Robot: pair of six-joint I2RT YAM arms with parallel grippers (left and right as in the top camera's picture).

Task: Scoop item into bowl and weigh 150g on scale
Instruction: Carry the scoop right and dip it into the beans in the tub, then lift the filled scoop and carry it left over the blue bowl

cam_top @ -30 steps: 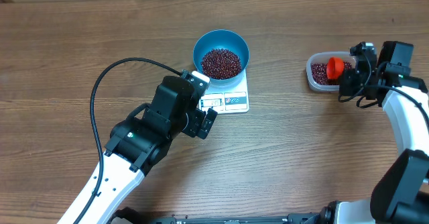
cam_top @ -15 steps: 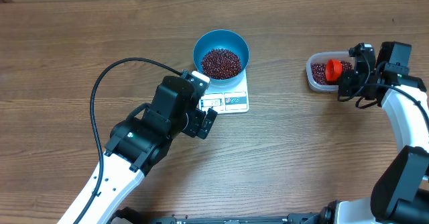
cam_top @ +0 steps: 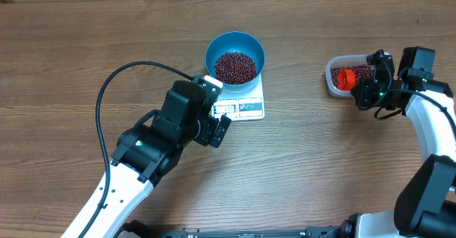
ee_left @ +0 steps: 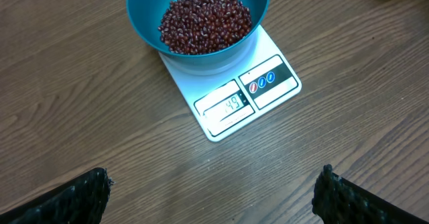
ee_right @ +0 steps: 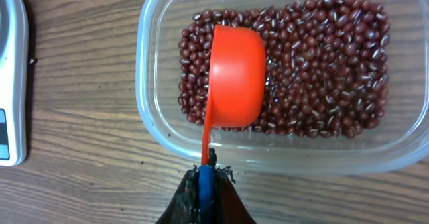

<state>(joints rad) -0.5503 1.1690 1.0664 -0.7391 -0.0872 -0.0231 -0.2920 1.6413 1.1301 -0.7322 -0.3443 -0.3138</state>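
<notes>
Beans in the blue bowl on the scale.
The bowl rests on the scale at mid-bench; the left gripper holds its jaws spread on the near side. At right, the right gripper pinches the orange scoop by its handle, cup over the beans in the clear tub.

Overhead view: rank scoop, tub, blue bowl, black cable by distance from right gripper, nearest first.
1. orange scoop: held in the right gripper, over the tub.
2. clear tub: right side, under the scoop.
3. blue bowl: centre, on the scale.
4. black cable: far left.
</notes>
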